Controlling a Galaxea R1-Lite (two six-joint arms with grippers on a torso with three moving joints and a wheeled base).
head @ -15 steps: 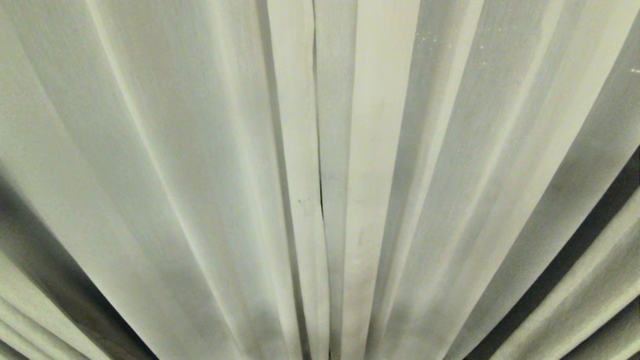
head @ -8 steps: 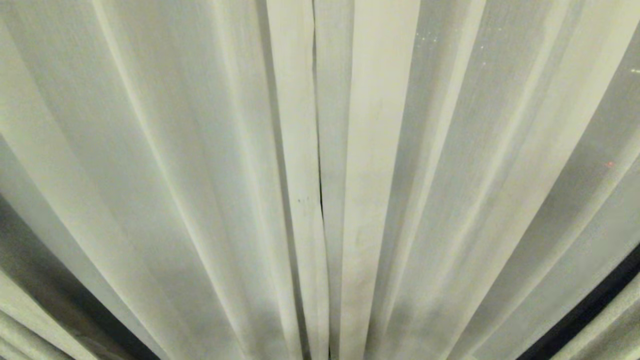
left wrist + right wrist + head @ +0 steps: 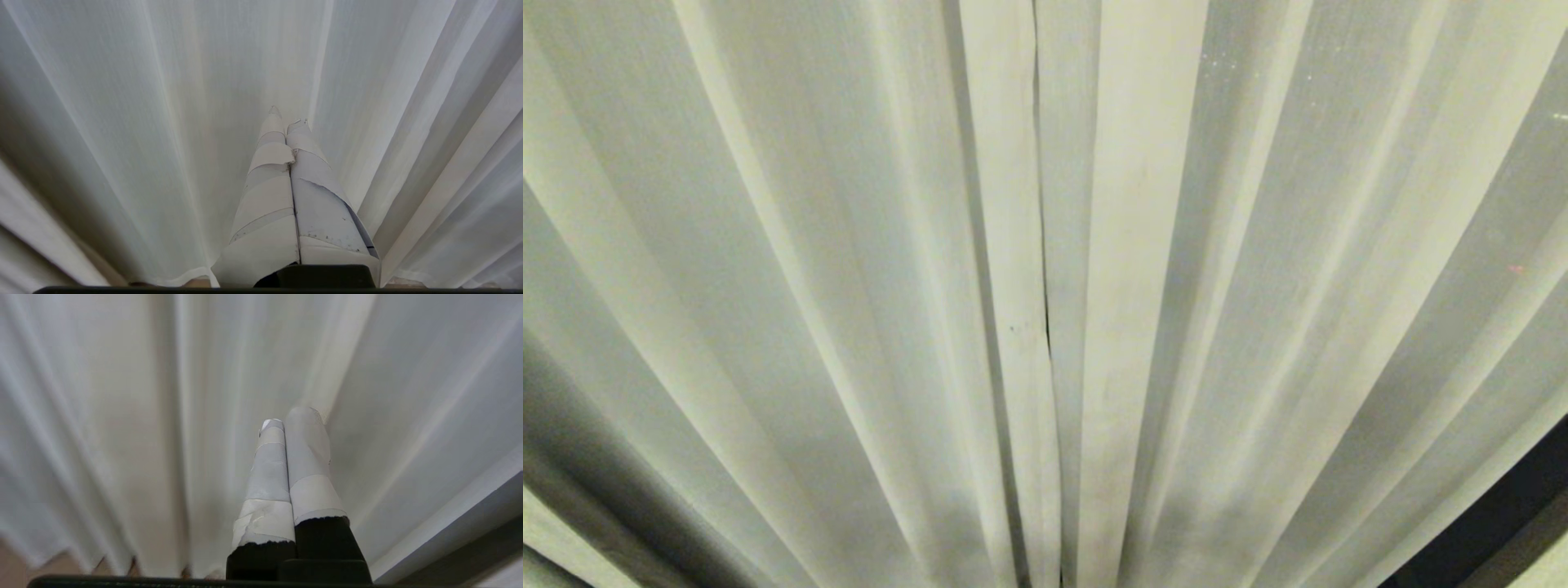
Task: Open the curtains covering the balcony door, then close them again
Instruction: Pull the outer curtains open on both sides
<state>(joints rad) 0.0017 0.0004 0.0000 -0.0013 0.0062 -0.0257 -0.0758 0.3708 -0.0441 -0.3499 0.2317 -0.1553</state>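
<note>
Cream woven fabric everywhere: the curtains point(image 3: 849, 245), drawn closed, filling the head view in long vertical pleats and hiding the balcony door behind

Furthest left, left gripper point(image 3: 286, 116), taped jaws pressed flat together with nothing between them, tips pointed at the left panel point(image 3: 768, 286) from close by; contact impossible to tell

Middle of the head view: thin dark seam point(image 3: 1042, 245) between the inner edges of the two panels, running top to bottom, edges touching or nearly so

Right of the seam, right panel point(image 3: 1258, 286), same fine weave, thin enough to pass pin-points of light near the top. Right gripper point(image 3: 292, 416) before it, taped jaws likewise closed tip to tip, no fold caught

Far lower right corner: dark patch point(image 3: 1511, 523) past the fabric, perhaps the door's frame or glass, too little on show to say

Handling, as a judgement: light, limp, no stiffness; likely to bunch, slide and swing rather than move as a sheet. Smooth tape on smooth weave probably slippery, a single thin layer apt to slip out. Best hold probably the doubled inner edge beside the seam, pinching a whole fold, then drawing sideways along the rail, never downward, to spare hooks and track. Sweeping with closed jaws hooked behind that edge also plausible. Little to break, only a snag to fear
</note>
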